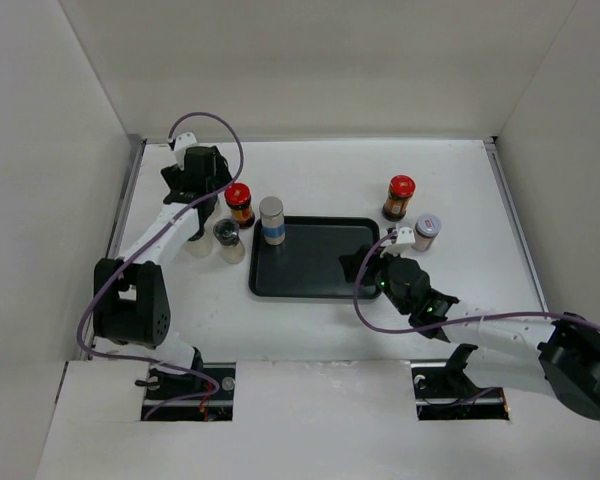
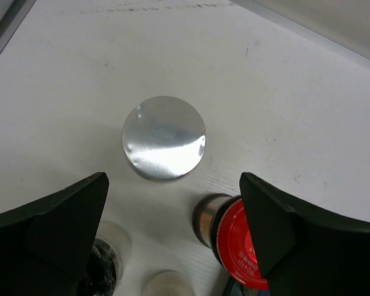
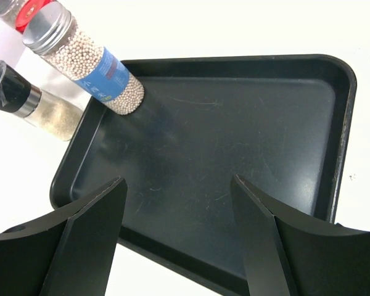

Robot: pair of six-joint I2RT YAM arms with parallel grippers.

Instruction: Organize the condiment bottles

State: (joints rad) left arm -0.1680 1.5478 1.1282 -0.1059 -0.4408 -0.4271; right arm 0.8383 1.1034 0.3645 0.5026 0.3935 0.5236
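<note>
Left gripper (image 1: pixel 193 178) at table's far-left, pointing down, jaws spread wide, nothing between them. Straight below it in wrist view: silver-capped cylinder (image 2: pixel 164 137), seen cap-on, standing on bare table just ahead of both fingertips, touching neither. Right of that, a tight cluster off the tray: clear shaker (image 1: pixel 199 243) and black-capped bottle (image 1: pixel 226 234) nearer the bases, red-lidded jar (image 1: pixel 239 203) further back. Can't tell whether any of these touch. Next: second silver-capped cylinder (image 1: pixel 271 220), blue label, pale beads inside, upright in far-left corner of black tray (image 1: pixel 310 265). Right gripper (image 1: pixel 358 262) well above tray's right end, pointing down at the tray, jaws wide apart, gripping nothing, well short of the cylinder. Beyond tray's far-right corner, on the table: second red-lidded jar (image 1: pixel 400 196). Then silvery-lidded jar (image 1: pixel 427 231) near it, slightly closer to the bases and further right, both off the tray.
</note>
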